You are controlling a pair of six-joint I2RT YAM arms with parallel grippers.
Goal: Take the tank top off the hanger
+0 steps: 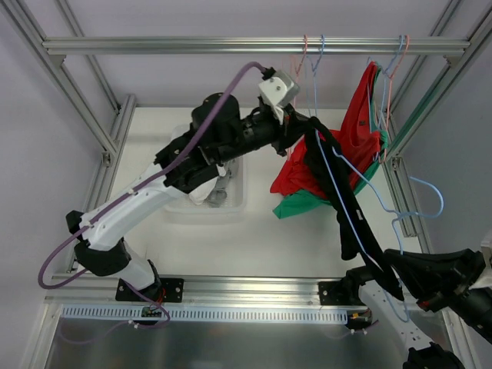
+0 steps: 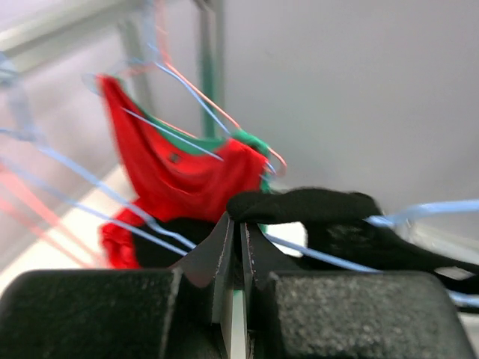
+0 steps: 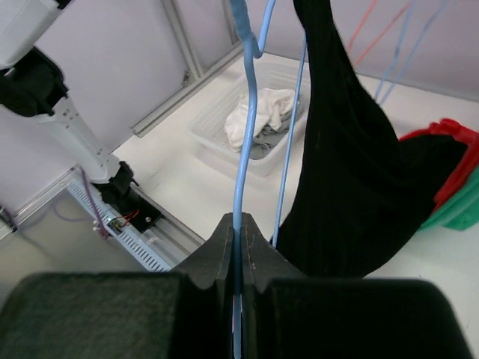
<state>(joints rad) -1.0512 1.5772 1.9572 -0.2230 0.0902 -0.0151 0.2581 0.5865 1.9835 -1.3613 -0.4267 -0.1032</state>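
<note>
A black tank top [image 1: 350, 207] hangs stretched on a light blue wire hanger [image 1: 421, 184] between my two arms. My left gripper [image 1: 305, 127] is up at its top end, shut on a black strap [image 2: 307, 206]; the jaws pinch the fabric at their tips [image 2: 242, 218]. My right gripper [image 1: 393, 267] is at the lower end, shut on the blue hanger wire [image 3: 249, 120] at its tips [image 3: 239, 224]. In the right wrist view the black tank top [image 3: 352, 157] drapes to the right of the wire. A blue hanger wire [image 2: 329, 258] runs under the strap in the left wrist view.
Red and green garments [image 1: 361, 127] hang on hangers from the top rail [image 1: 231, 46], with a red and green heap [image 1: 296, 188] below. A clear bin [image 1: 231, 207] holds white cloth [image 3: 258, 120]. Frame posts stand on both sides.
</note>
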